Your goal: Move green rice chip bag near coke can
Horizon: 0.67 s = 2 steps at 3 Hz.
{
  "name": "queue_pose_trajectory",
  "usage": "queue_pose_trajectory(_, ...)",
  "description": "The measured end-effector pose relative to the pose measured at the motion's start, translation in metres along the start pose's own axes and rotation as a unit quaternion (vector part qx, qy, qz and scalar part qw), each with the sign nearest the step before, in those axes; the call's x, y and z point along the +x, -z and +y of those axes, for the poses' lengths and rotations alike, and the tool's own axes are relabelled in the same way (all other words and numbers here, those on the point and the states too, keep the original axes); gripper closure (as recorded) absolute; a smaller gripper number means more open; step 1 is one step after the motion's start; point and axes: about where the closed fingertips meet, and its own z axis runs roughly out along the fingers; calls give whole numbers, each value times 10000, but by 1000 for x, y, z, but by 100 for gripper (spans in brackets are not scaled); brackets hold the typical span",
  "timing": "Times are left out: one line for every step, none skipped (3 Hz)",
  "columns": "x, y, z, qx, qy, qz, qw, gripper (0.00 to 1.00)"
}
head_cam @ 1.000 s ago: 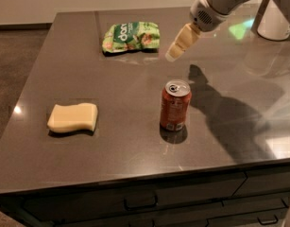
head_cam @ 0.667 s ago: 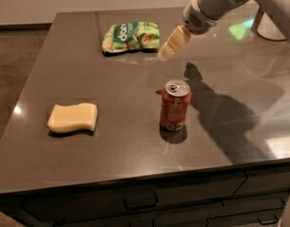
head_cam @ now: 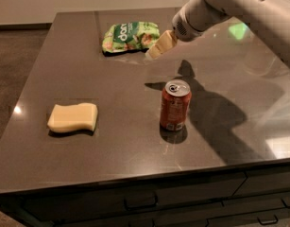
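Observation:
The green rice chip bag (head_cam: 130,36) lies flat near the far edge of the dark table, crinkled, with white lettering. The coke can (head_cam: 175,106) stands upright in the middle of the table, nearer the front, silver top showing. My gripper (head_cam: 158,48) comes in from the upper right on a pale arm; its cream tips hang just at the bag's right end, above the table. It holds nothing that I can see.
A pale yellow sponge (head_cam: 72,117) lies at the front left. The dark table (head_cam: 111,79) has a front edge with drawers below. My arm casts a shadow to the right of the can.
My gripper has moved left and down toward the right end of the chip bag. The bag, can and sponge have not moved on the table.

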Motion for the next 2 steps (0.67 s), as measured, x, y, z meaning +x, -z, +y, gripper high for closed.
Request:
queue_pose_trajectory(-4, -16, -4, 84, -189, -288, 9994, 0)
queue_pose_trajectory(-7, -34, -10, 108, -250, -487, 9984, 0)
